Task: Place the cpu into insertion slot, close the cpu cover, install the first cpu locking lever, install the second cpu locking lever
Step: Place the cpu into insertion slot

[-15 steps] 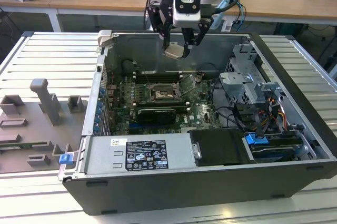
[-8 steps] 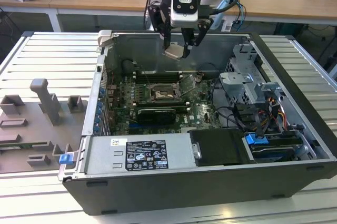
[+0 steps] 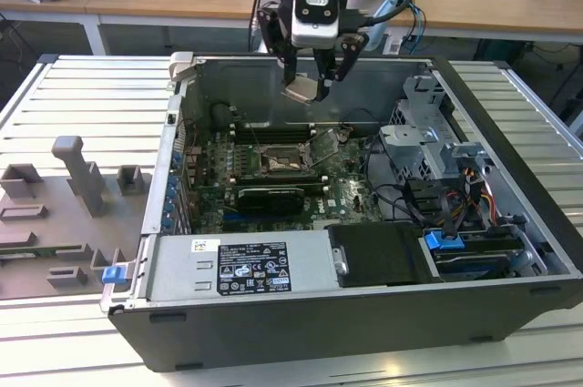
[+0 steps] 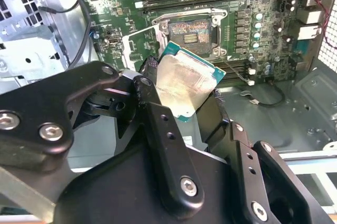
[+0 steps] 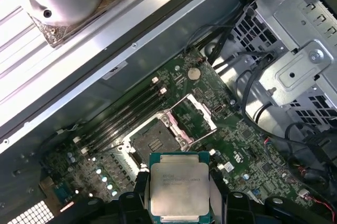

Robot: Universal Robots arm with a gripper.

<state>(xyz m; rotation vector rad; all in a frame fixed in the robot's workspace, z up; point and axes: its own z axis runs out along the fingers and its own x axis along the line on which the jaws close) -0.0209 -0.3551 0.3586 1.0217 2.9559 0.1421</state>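
Open computer case on the table: component positions

The computer case (image 3: 273, 337) lies mid-table (image 3: 82, 96), and a fixture tray (image 3: 64, 223) sits beside it toward the exterior view's left. Inside, the insertion slot (image 3: 278, 161) sits mid-board. The cpu cover (image 3: 325, 144) stands tilted up at the slot's edge toward the exterior view's right. Memory slots (image 3: 273, 132) lie behind the slot and a long card (image 3: 269, 198) lies before it. The power supply (image 3: 241, 264) lines the case's near edge. The cpu (image 5: 179, 190), clamped in the gripper (image 3: 308, 86), hangs above the board, apart from the slot.
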